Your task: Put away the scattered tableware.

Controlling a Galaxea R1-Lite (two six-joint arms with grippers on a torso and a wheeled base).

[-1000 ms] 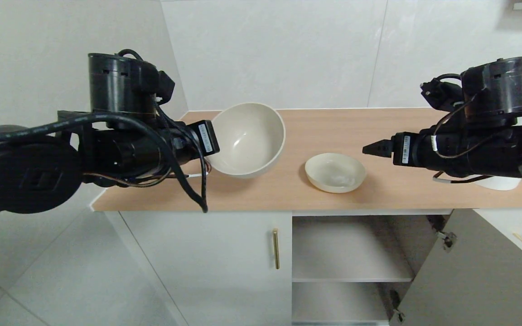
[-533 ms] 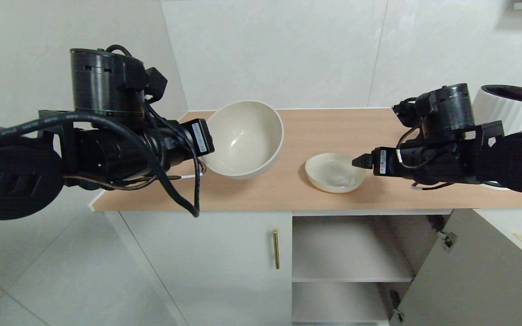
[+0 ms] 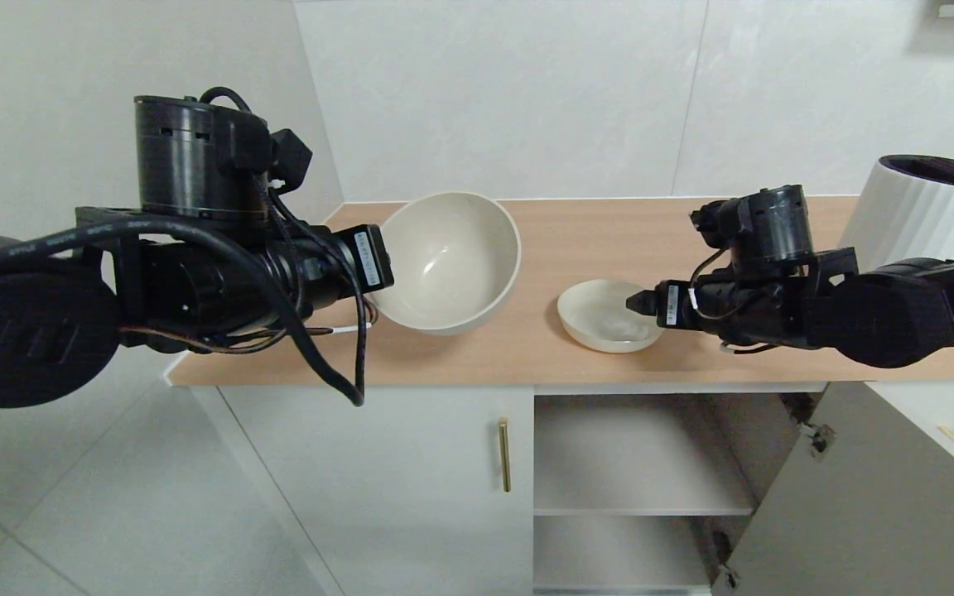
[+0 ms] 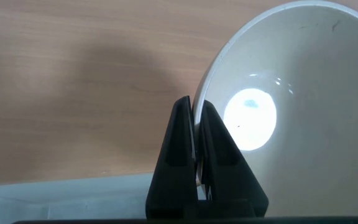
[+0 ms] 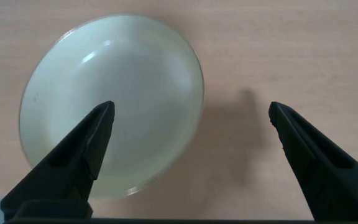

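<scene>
Left gripper (image 4: pixel 194 107) clamps bowl (image 4: pixel 303 74) rim; right gripper (image 5: pixel 190 107) gapes over dish (image 5: pixel 138 81)

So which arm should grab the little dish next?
The right arm, probably. The right gripper is open just above the small dish, straddling its rim. The left gripper is shut on the big bowl, so it is busy.

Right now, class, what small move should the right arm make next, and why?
Probably lower the right gripper slightly and close on the rim of the small dish. Its fingers are open, one over the dish's hollow, the other over bare counter, so the rim sits between them. The left gripper holds the large bowl.
</scene>
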